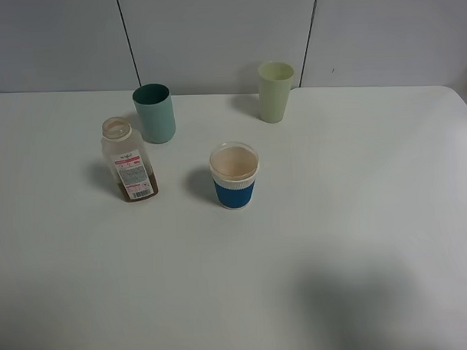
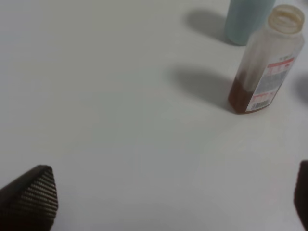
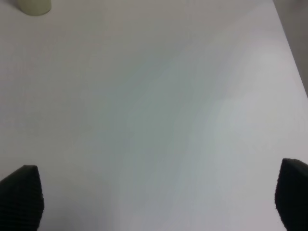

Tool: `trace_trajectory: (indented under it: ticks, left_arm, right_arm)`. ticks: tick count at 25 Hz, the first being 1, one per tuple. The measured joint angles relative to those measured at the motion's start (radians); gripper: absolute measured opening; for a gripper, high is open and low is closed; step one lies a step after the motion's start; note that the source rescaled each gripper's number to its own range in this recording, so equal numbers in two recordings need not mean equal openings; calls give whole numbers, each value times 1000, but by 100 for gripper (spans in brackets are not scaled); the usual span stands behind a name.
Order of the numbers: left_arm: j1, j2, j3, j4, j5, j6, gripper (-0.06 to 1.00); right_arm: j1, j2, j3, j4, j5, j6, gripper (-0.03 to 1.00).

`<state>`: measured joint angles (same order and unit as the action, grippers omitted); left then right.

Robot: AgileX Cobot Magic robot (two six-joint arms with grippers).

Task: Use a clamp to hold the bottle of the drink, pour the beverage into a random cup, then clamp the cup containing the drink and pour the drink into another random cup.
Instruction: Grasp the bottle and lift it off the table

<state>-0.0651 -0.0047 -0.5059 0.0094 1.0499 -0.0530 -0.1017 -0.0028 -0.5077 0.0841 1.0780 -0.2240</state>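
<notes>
From up high I look down on the whole counter [image 1: 373, 216]; my 2 wrist cameras skim it closely, the left sharing the bottle [image 2: 263, 67].

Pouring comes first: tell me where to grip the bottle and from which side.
Probably grip the bottle mid-body, at the label, from the near side with the left gripper: it stands upright, uncapped, and the teal cup sits close behind it.

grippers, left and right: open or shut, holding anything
Black two-finger left gripper: open, holding nothing.
Black two-finger right gripper: open, holding nothing.
</notes>
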Motion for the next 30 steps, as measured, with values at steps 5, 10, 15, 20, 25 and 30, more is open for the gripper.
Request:
trace_trajectory:
  ticks: [5,10,15,20,25,30]
  left_arm:
    - [0,0,0,0,0,0,100]
    - [0,0,0,0,0,0,100]
    - [0,0,0,1,-1,0,100]
    - [0,5,-20,1,-33,0,100]
    - [0,121,-48,0,-81,0,100]
    - [0,334,-50,-9,-159,53,100]
  right_arm:
    - [0,0,0,0,0,0,89]
    - [0,0,0,0,0,0,89]
    - [0,0,0,0,0,0,89]
    - [0,0,0,0,0,0,89]
    - [0,0,0,0,0,0,89]
    - [0,0,0,0,0,0,89]
